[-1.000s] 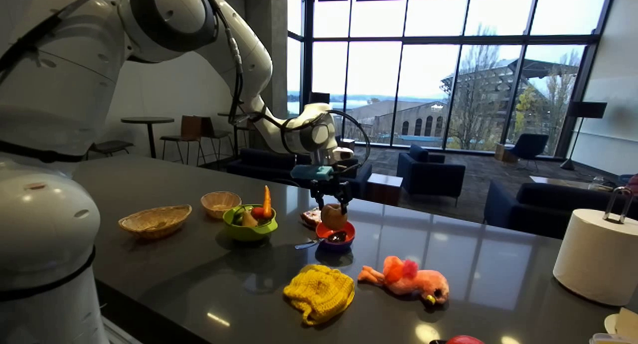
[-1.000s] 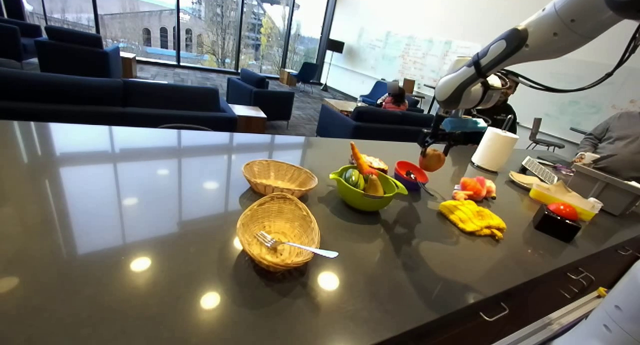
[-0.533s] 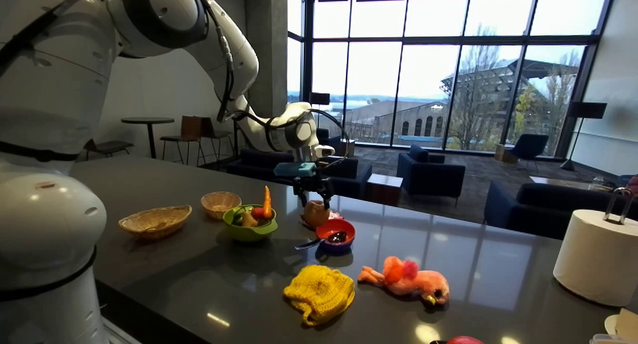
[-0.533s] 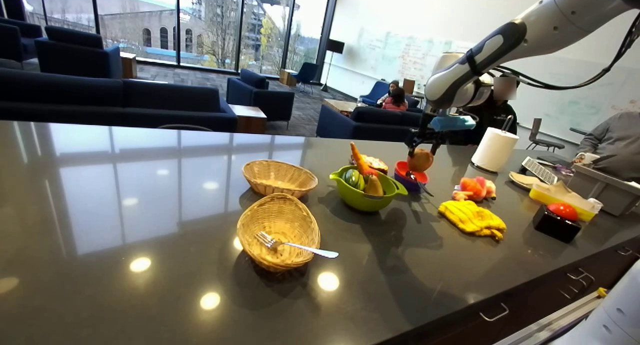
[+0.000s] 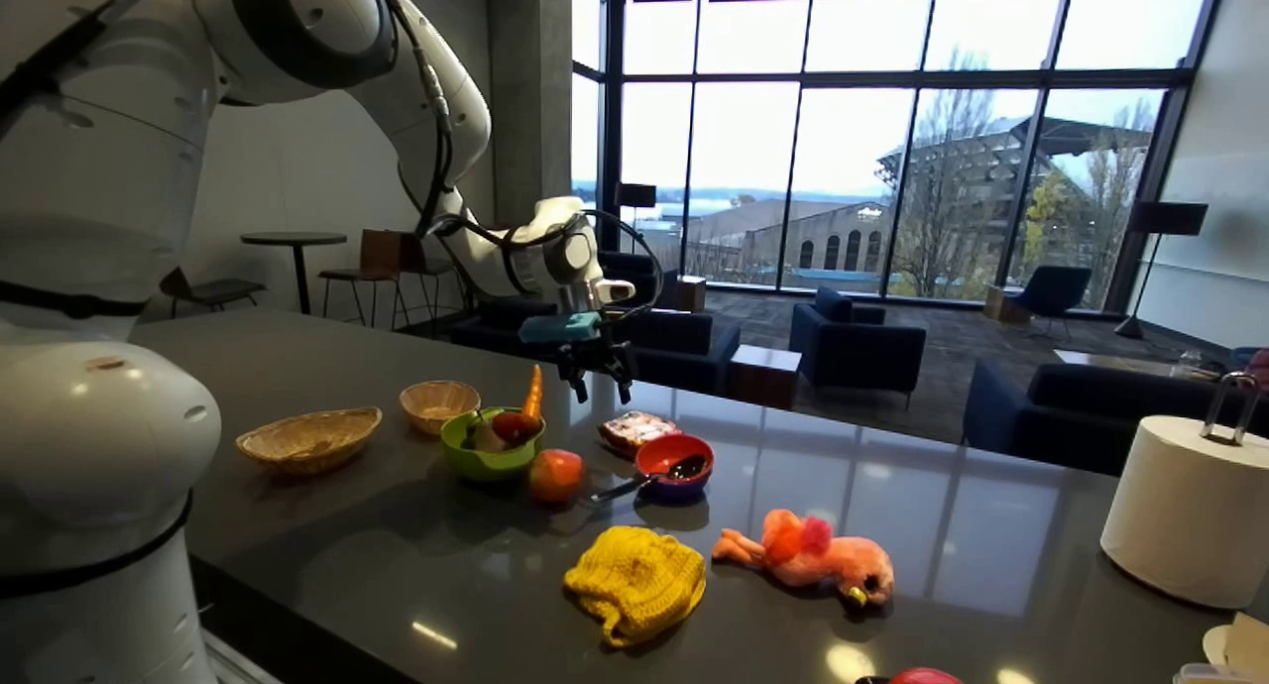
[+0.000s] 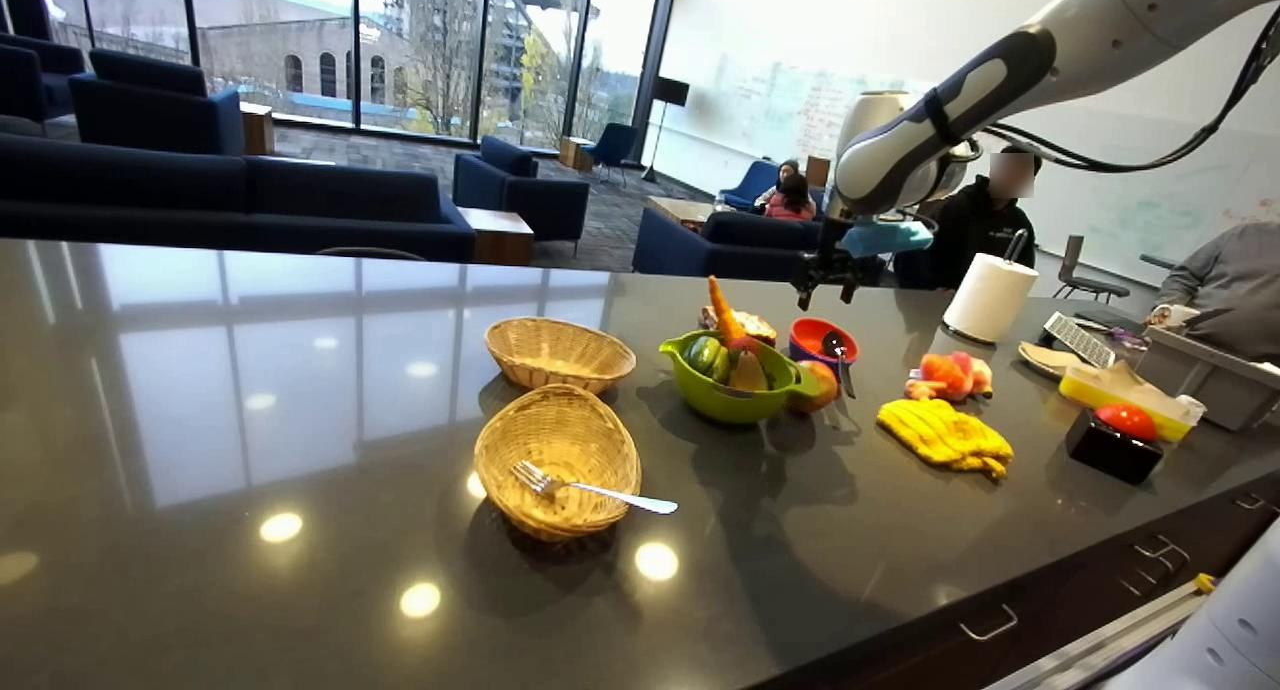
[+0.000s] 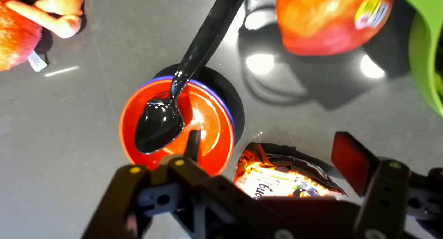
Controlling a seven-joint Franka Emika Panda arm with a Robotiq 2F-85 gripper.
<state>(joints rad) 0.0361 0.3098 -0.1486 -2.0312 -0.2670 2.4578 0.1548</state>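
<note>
My gripper is open and hangs above the counter with nothing between its fingers. In the wrist view the jaws stand wide apart, with a snack packet on the counter below them. A red-orange fruit with a sticker rests on the counter beside the green bowl, which holds a carrot, a pear and other produce. On the fruit's other side, a red bowl with a blue-purple outside holds a black spoon, its handle over the rim. The gripper itself covers part of the packet.
Two wicker baskets stand past the green bowl, one with a fork in it. A yellow knitted cloth and an orange plush toy lie nearer. A paper towel roll and a red-topped black box stand farther along.
The fruit, earlier between my gripper's fingers, has come out and now lies on the counter by the green bowl. The gripper has moved towards that bowl's side; the red bowl and spoon shifted slightly.
</note>
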